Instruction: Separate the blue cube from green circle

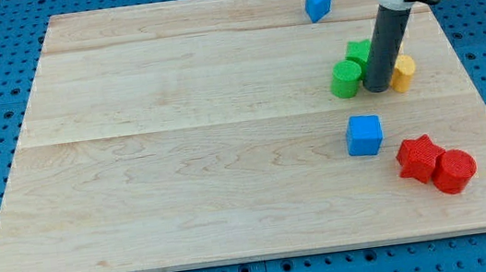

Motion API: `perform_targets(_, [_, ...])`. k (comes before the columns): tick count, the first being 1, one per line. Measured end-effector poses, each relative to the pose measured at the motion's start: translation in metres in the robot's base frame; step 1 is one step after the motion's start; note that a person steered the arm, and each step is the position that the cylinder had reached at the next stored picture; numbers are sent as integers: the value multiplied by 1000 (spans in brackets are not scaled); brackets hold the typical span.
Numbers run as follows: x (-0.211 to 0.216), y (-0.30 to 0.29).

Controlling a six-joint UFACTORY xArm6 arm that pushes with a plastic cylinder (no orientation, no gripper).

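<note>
The blue cube (364, 134) sits alone on the wooden board, right of centre. The green circle (345, 79) lies above it with a clear gap between them. My tip (378, 89) stands just right of the green circle, touching or nearly touching it, and above the blue cube. The rod hides part of a green block (360, 51) and the yellow blocks (402, 71) behind it.
A red star (418, 157) and a red cylinder (454, 170) lie touching at the lower right, close to the blue cube. A blue triangular block (318, 2) sits near the board's top edge. The board's right edge is close.
</note>
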State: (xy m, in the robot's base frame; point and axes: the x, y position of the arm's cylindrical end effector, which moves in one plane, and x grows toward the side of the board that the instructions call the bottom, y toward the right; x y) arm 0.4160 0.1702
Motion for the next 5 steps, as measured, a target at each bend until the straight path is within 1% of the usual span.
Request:
perform_targets(1, [23,-1])
perform_targets(2, [18,-45])
perform_targets(3, [-10,-65])
perform_targets(4, [-13,-48])
perform_targets(5, [-51,-96])
